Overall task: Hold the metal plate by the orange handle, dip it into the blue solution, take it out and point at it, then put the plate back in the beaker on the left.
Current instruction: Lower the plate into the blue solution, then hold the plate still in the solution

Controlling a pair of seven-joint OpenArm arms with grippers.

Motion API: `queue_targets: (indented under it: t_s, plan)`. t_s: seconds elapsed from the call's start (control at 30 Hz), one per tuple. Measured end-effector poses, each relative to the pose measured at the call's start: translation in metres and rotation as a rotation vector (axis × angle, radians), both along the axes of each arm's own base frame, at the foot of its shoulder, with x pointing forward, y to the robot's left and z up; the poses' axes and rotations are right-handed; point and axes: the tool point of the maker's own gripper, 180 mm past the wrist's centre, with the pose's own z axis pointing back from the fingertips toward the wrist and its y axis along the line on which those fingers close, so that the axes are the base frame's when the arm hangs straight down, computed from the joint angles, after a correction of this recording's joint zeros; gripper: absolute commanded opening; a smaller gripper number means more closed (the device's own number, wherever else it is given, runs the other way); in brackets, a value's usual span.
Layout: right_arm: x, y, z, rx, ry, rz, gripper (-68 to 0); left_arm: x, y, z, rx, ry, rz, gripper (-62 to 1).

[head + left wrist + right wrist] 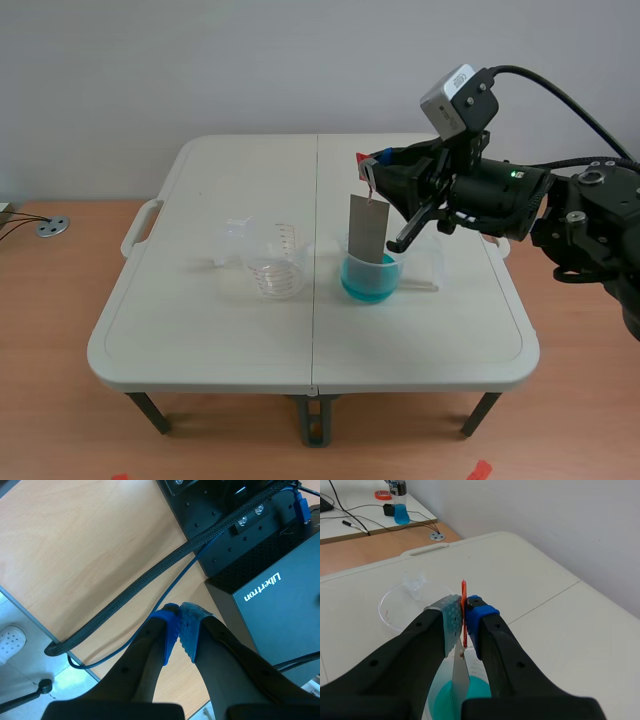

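Note:
My right gripper (372, 172) is shut on the orange handle (464, 596) of the grey metal plate (368, 229), which hangs upright. The plate's lower edge (459, 676) is inside the beaker of blue solution (370, 279), right of the table's middle. It reaches about the liquid (472, 696); how deep it goes is hidden. A clear empty beaker (274, 268) stands to the left, ahead of the gripper in the right wrist view (402, 607). My left gripper (179, 614) is shut on nothing, off the table beside a black box; the scene view does not show it.
The white folding table (200, 340) has a centre seam and side handles. Under the left gripper run a braided cable (150, 585) and a blue cable over wood. A bottle of blue liquid (399, 502) stands on a far side desk.

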Motion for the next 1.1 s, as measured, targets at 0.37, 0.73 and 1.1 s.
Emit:
queue_targets:
  t_s: [0.37, 0.73, 1.1]
  plan:
    - [-0.0007, 0.0001, -0.0031, -0.024, -0.004, 0.006, -66.2, 0.0, 0.0, 0.0, 0.0, 0.0, 0.0, -59.0]
    - [-0.0013, 0.0003, -0.0053, -0.041, -0.008, 0.01, -66.2, -0.0007, 0.0003, -0.0003, 0.002, 0.004, -0.001, -59.1]
    - [-0.0009, 0.0003, -0.005, -0.045, -0.01, 0.011, -66.2, -0.0007, 0.0003, -0.0003, 0.002, 0.004, -0.001, -59.1]
